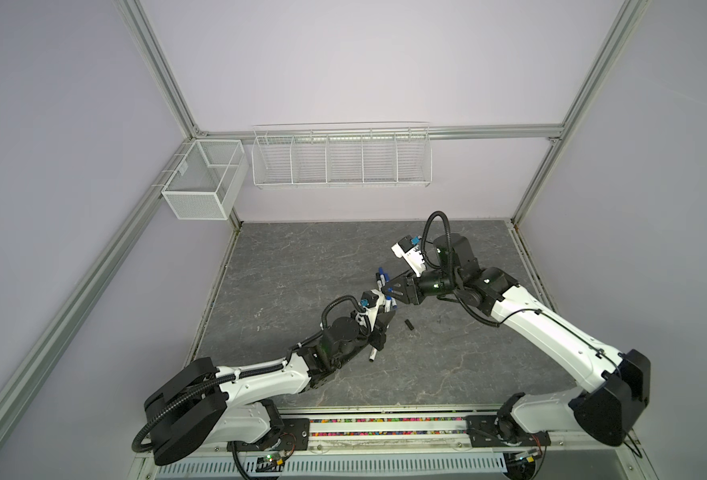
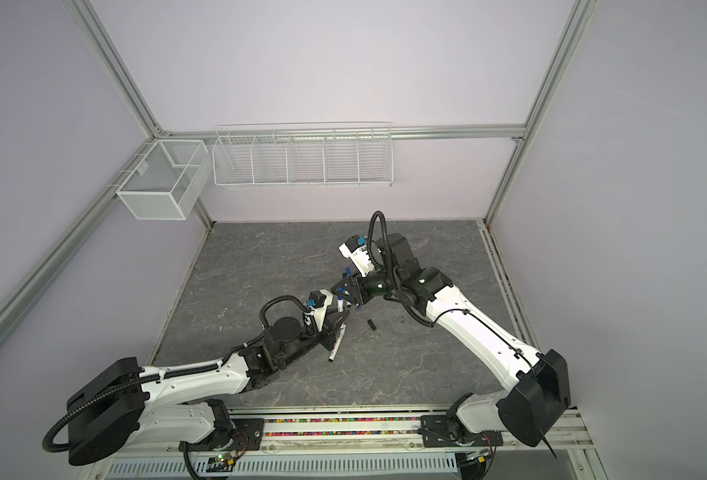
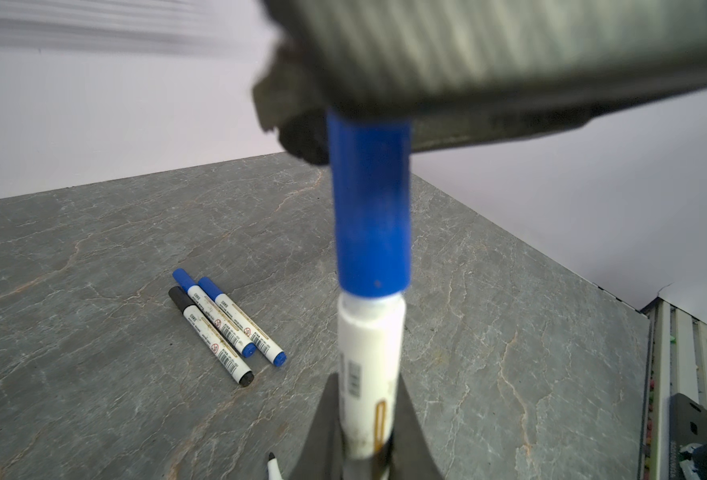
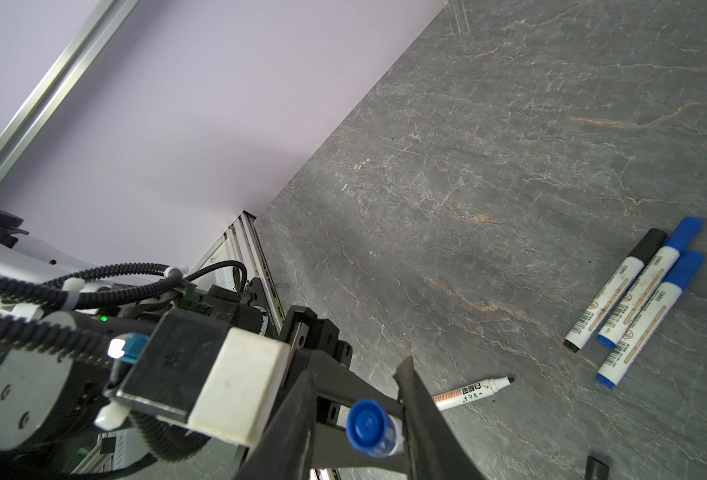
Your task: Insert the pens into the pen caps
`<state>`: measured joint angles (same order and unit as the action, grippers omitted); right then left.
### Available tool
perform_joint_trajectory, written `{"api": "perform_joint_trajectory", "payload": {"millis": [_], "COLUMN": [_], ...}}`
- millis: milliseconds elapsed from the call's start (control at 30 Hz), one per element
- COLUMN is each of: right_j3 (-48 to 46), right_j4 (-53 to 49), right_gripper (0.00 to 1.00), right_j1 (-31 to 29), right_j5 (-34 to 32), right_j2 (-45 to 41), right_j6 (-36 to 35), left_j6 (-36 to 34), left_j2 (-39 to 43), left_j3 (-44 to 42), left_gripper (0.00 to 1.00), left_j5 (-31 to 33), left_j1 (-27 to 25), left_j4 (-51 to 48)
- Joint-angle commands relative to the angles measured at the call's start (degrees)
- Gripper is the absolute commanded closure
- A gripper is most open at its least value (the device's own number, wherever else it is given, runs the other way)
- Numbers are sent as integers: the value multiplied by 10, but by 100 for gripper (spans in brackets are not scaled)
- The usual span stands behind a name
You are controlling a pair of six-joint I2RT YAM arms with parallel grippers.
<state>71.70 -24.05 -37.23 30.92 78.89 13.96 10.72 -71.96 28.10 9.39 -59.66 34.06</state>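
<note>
1. Closest in, an uncapped pen (image 4: 474,388) lies on the table (image 3: 94,249) just this side of the left gripper (image 3: 366,380), with a loose black cap (image 1: 408,324) near the left gripper's right side.
2. Left gripper's jaws are clamped on a white pen (image 3: 370,345).
3. A blue cap (image 3: 370,208) sits on that pen's tip. The right gripper (image 4: 356,370) straddles it just past the left gripper, jaws apart, with a gap on one side.
4. Farther past the left gripper: three capped pens (image 3: 222,328), side by side.

Three pens (image 3: 216,316) side by side on the table (image 3: 94,249) (touching); a loose cap (image 1: 409,325) before them.
</note>
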Motion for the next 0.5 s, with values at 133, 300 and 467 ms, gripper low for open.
{"api": "perform_joint_trajectory", "payload": {"millis": [133, 300, 467], "right_j3": [-29, -34, -23], "right_j4": [-1, -18, -72], "right_gripper": [74, 84, 87], "right_j1": [-2, -3, -6], "right_j5": [-7, 10, 36], "right_j2": [-3, -4, 1], "right_j6": [1, -9, -37], "left_j6": [6, 9, 10], "left_j2": [0, -3, -7], "left_j3": [-1, -1, 9], "left_gripper": [100, 100, 100], "left_j5": [14, 17, 40], "left_j1": [-3, -3, -3], "left_j4": [14, 12, -11]}}
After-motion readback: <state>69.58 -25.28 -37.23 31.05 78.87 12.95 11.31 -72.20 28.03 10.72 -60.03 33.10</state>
